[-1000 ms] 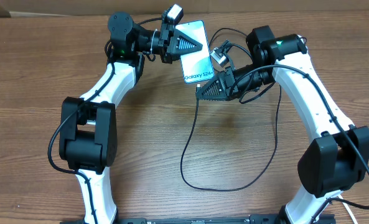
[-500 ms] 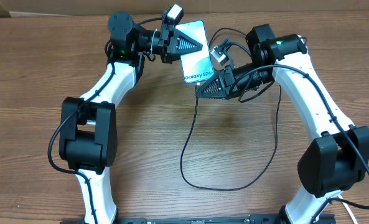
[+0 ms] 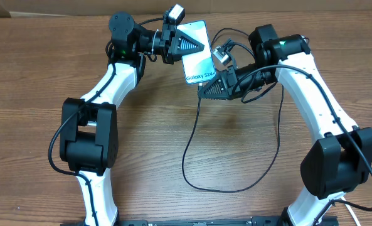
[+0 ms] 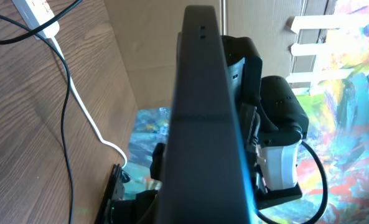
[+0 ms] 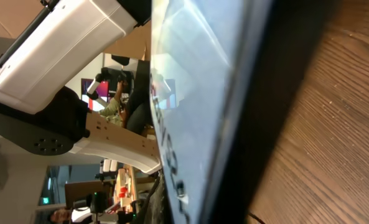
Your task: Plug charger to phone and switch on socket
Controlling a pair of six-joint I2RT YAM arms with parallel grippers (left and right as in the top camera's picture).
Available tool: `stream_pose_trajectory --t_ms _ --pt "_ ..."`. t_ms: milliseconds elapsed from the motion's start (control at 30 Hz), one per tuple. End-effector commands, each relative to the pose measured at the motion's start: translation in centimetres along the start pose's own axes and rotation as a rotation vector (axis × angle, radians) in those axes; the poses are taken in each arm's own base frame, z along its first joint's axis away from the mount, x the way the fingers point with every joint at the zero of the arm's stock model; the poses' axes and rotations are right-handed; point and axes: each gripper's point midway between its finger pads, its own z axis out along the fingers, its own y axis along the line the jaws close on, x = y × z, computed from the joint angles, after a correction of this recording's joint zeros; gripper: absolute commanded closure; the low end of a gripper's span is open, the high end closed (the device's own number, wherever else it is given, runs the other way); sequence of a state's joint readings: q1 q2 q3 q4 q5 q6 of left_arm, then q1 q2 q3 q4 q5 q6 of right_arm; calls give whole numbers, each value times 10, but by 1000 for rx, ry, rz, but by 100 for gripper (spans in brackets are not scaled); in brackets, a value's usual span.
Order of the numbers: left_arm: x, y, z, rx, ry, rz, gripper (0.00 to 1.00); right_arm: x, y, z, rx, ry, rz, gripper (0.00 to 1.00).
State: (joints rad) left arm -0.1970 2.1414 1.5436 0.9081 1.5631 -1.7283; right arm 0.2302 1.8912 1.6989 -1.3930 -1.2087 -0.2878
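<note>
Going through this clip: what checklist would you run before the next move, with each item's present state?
1. Left gripper shut on the phone: ok.
2. Right gripper shut on the cable: ok, the cable runs out from its tip.
3. Right gripper at the phone's lower edge: ok, right beside it.
4. Connector seated in the phone: cannot tell, the tip is hidden in every view.
5. Cable slack: ok, a loose loop lies on the table.
6. Power strip switched on: cannot tell, only a corner shows in the left wrist view.
</note>
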Motion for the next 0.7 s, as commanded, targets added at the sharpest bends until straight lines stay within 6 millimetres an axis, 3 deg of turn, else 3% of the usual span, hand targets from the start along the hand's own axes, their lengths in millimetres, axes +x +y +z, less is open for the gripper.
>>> stream_pose_trajectory --t_ms 0,667 --pt "3 -13 7 -1 33 38 96 -5 16 -10 -16 -33 -38 97" --pt "3 -13 7 -1 33 41 96 -3 22 -10 -44 -31 -49 97"
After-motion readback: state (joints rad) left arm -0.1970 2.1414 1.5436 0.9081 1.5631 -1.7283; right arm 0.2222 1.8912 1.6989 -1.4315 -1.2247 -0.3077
